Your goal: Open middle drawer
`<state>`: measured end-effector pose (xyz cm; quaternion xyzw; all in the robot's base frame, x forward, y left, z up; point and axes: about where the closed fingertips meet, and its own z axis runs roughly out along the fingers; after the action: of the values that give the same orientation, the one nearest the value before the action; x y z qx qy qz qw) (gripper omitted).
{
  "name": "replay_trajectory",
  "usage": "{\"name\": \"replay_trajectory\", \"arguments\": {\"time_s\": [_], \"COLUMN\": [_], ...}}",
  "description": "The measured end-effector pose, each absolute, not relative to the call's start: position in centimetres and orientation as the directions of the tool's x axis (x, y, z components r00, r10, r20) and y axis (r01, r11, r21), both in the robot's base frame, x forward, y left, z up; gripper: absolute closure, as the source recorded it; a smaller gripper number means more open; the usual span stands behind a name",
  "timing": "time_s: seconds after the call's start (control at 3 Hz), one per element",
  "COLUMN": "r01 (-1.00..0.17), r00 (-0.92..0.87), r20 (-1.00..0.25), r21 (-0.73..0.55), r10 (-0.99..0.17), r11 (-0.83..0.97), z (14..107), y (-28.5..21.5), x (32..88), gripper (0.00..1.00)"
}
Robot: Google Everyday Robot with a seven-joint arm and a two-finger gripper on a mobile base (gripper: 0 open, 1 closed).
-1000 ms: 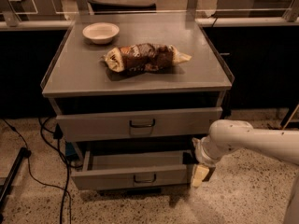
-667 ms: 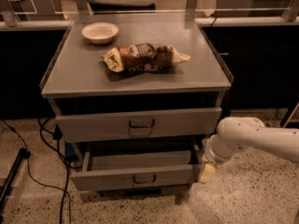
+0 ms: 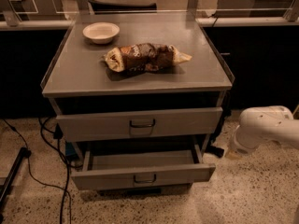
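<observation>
The middle drawer is the low grey drawer with a shallow front panel and a small dark loop handle. It stands pulled out, and its inside looks empty. My white arm reaches in from the right edge. My gripper hangs near the floor, to the right of the drawer's right front corner and apart from it.
Above it is a similar grey drawer with a taller front, slightly out. The cabinet top bears a white bowl and a crumpled snack bag. Black cables lie on the speckled floor at the left.
My arm and gripper have moved right, away from the middle drawer's right front corner. The drawer has stayed pulled out.
</observation>
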<state>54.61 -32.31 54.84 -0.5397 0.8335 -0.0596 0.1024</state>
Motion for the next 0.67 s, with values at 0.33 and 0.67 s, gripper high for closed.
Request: {"name": "replay_trajectory", "arguments": {"time_s": [0.33, 0.67], "r01": [-0.858, -0.851], "r00": [-0.443, -0.453], "r20": [0.009, 0.041], "r21": [-0.293, -0.319], "r10": [-0.897, -0.890], "r11": [0.421, 0.418], "z": [56.5, 57.2], "y": [-37.9, -39.9], "x": [57.9, 58.4], "gripper": [0.84, 1.00]}}
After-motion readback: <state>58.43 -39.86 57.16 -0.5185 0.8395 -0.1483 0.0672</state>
